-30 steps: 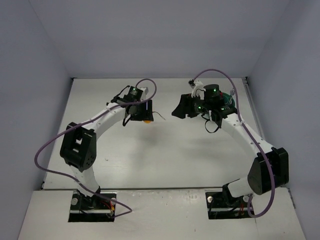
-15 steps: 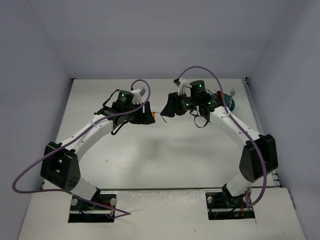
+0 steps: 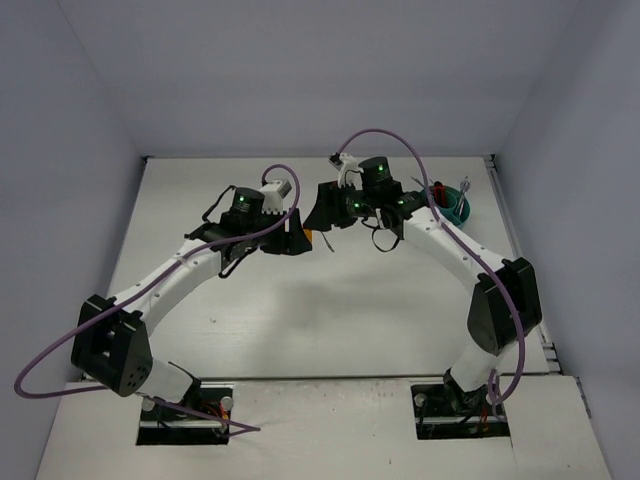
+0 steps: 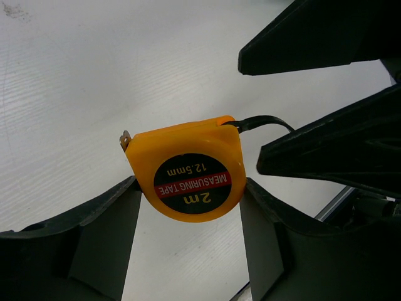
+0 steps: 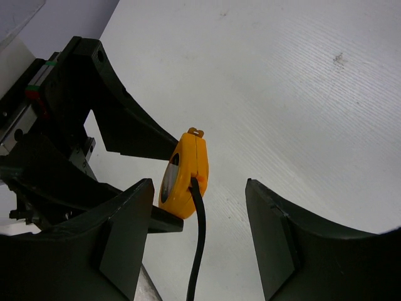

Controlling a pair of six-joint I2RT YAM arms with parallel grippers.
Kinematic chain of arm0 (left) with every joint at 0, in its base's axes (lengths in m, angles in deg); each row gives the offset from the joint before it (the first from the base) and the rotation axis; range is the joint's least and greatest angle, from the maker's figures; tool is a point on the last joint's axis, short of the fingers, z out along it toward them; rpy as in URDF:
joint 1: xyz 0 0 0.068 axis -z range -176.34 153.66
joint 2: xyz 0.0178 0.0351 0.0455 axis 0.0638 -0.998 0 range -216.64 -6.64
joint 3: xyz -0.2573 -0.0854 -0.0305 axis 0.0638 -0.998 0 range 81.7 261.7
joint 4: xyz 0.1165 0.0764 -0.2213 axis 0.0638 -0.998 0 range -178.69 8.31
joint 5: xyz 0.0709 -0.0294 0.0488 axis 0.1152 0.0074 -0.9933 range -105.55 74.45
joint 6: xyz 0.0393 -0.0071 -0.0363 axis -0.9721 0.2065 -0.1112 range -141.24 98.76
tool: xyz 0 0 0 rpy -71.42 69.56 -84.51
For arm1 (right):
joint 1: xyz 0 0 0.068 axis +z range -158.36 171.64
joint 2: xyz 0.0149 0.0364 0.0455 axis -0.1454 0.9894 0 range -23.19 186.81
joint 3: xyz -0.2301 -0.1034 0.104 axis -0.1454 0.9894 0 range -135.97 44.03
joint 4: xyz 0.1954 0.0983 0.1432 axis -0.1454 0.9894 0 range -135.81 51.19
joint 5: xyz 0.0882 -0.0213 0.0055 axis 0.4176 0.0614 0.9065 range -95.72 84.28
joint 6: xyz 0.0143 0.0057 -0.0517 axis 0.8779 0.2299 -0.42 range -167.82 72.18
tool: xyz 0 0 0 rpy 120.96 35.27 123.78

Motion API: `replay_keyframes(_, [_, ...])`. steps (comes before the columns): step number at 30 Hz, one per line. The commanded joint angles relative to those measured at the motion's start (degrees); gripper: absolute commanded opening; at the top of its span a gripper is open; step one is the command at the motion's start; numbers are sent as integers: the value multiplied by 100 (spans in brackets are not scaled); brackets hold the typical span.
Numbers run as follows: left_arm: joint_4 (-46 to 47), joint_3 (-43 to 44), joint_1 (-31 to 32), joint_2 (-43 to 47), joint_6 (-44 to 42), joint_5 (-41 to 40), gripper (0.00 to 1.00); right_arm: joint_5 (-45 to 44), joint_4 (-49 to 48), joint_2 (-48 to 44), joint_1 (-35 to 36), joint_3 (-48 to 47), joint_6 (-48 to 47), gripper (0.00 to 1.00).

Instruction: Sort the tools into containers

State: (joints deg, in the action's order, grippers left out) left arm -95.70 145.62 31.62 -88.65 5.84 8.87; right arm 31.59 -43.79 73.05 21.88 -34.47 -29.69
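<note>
One yellow-orange tape measure [image 4: 188, 169] sits pinched in the left gripper [image 4: 191, 185]. From 1 o'clock, the right gripper [image 5: 199, 188] gapes around it, gripping nothing. Farther, at 2 o'clock, one teal cup [image 3: 455, 203] holds tools, too small to count.

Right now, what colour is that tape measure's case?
Yellow-orange tape measure, black label with a red band; clearest in the left wrist view.

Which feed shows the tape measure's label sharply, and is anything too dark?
Left wrist: label on the tape measure sharp and readable, left fingers nearly black. Right wrist: tape edge-on, label unreadable, table bright. Top external: only a tiny orange speck.
</note>
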Motion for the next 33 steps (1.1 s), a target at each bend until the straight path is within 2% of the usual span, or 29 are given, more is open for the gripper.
replay_keyframes(1, [565, 93, 16, 318, 64, 79, 21, -179, -316, 56, 135, -268, 326, 57])
replay_keyframes(8, [772, 61, 25, 383, 190, -40, 21, -361, -316, 156, 294, -140, 491, 53])
replay_keyframes(11, [830, 60, 24, 368, 193, -61, 21, -386, -316, 139, 307, -86, 506, 41])
replay_keyframes(16, [874, 68, 34, 308, 210, -70, 22, -392, -307, 132, 307, -104, 516, 15])
replay_keyframes(18, [891, 68, 51, 291, 192, -113, 29, -418, -299, 132, 307, -121, 516, 4])
replay_keyframes(20, [839, 59, 60, 291, 192, -175, 40, -567, -299, 62, 290, -87, 507, 0])
replay_keyframes(23, [718, 42, 60, 299, 167, -320, 61, -875, -290, -76, 255, -61, 498, 0])
replay_keyframes(26, [525, 50, 64, 344, 166, -536, 71, -1432, -263, -300, 122, -20, 511, 0])
replay_keyframes(33, [-350, 69, 60, 714, 11, -1394, 75, -3202, 292, -821, -929, -197, 275, 0])
